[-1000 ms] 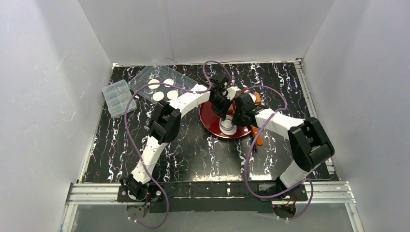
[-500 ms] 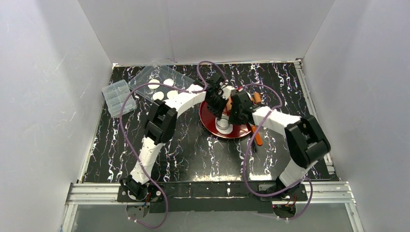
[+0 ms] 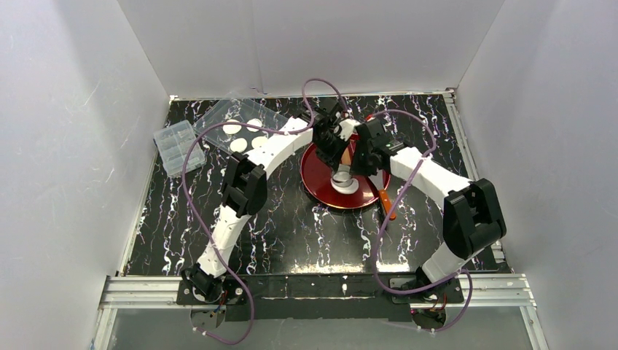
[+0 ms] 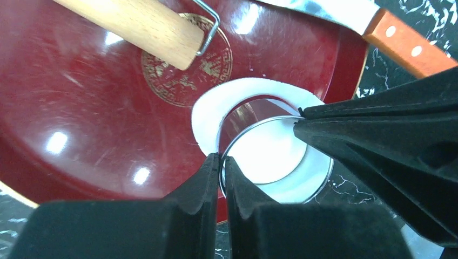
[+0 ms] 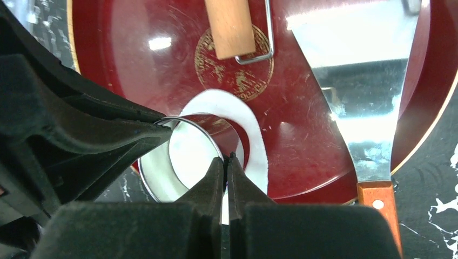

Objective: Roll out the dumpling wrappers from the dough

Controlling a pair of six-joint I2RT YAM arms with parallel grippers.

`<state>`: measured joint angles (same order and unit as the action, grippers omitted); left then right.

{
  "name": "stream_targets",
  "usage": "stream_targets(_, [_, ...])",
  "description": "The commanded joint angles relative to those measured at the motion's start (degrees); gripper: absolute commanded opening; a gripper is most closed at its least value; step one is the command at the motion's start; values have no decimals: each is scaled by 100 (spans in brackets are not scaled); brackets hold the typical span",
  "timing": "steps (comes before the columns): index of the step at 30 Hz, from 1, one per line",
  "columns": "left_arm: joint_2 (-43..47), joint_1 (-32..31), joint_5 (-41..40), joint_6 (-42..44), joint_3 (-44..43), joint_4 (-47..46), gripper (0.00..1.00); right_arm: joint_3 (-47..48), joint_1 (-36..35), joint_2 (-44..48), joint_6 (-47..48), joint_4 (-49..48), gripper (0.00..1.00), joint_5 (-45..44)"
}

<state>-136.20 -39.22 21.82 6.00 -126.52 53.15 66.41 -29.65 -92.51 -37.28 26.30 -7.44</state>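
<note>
Dough lies as a thin white crescent scrap on the red plate, curving round a neat circular hole through which the plate shows. Just above that hole, both arms grip a metal ring from opposite sides. The left gripper has its black fingers pressed together on one side of the ring's thin wall. The right gripper pinches the other side in the same way. A round white disc fills the inside of the ring, and the ring is well inside the plate's rim, with the red plate showing around it. The ring does not touch the plate.

A wooden rolling pin with a wire handle rests on the plate beyond the crescent, its end over the gold emblem at the centre. A metal scraper with an orange handle lies on the right side of the plate, blade on the red surface and handle reaching out over the table.

At the far left, four dumpling wrappers sit in a clear tray, and a small clear compartment box stands just beside it.
</note>
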Motion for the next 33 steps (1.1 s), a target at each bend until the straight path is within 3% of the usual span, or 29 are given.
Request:
stream_targets(1, [534,45,-173,183,-443,753,0,792,332,390,223,-156,1,-109])
stream_targets(5, [636,59,-151,149,-837,821,0,859,337,465,200,-232,1,70])
stream_targets(13, [642,55,-302,2,291,350,0,451,337,216,-53,-497,1,243])
stream_targets(18, [658,54,-375,11,527,260,0,307,337,178,-55,-616,1,282])
stream_targets(33, [635,55,-531,-21,-625,324,0,1158,337,168,60,-591,1,231])
